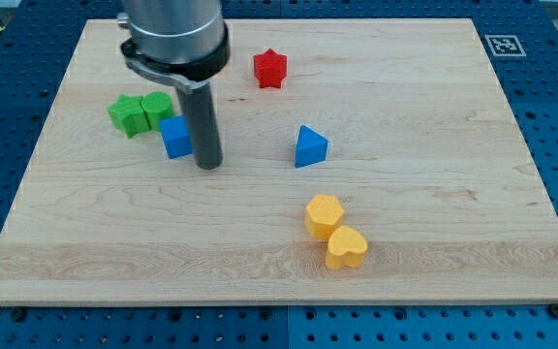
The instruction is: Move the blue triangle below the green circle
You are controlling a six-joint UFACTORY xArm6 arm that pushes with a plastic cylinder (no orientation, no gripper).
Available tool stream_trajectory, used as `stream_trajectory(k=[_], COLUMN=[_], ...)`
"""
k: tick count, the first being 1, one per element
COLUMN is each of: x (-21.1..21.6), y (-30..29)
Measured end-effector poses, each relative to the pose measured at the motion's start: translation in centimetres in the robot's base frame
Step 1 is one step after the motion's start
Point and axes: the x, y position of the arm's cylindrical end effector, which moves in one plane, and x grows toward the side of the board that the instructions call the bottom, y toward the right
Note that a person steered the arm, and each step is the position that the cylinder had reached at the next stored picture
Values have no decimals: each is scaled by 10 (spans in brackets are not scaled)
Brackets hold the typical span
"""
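sitting just right of the blue cube (175, 137), my tip (208, 165) was well left of the blue triangle (309, 146); green circle (156, 111) above-left. no pincer fitted, so couldn't tell its state.

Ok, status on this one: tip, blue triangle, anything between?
My tip beside blue cube, near green blocks. Blue triangle untouched, off to view's right. Nothing between.

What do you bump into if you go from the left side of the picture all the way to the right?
Green star → green circle → blue cube → my tip → red star → blue triangle. The two yellow blocks overlap it in left-right order, so they are left out.
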Motion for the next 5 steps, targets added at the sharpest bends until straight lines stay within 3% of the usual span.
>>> stream_trajectory(k=[3, 4, 5], x=[-32, -32, -33], y=[-74, -57, -2])
